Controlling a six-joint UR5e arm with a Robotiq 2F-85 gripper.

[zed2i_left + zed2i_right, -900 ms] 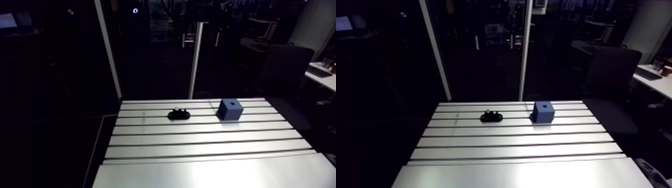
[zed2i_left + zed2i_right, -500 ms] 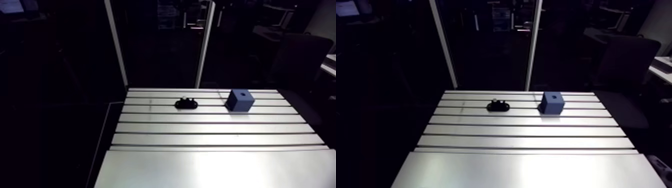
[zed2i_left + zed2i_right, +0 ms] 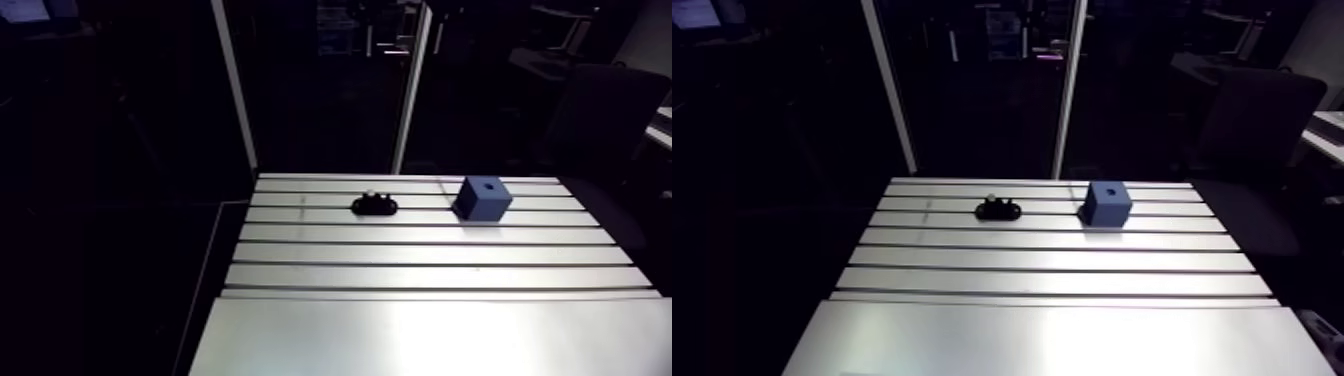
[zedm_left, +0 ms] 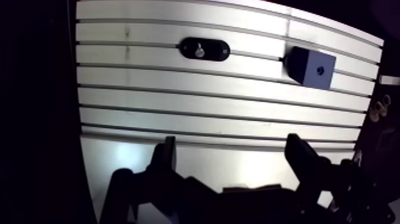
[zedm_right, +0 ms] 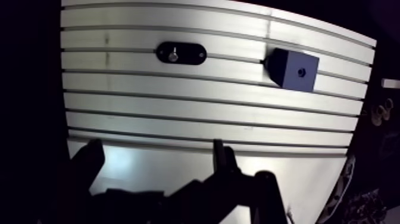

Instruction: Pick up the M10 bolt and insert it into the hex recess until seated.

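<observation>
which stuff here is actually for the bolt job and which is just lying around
For the job: M10 bolt, standing in its black holder; blue block with the recess in its top; open claw.

Not part of it: slotted table, only the work surface; small round parts past the table's edge, too small to identify.

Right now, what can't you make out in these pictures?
The bolt: too small in both views to read its head or thread; the black holder hides its lower part.
The hole in the blue block: a dark dot in both views, shape and depth unclear.
The gripper: outside the arm view's frame.
</observation>
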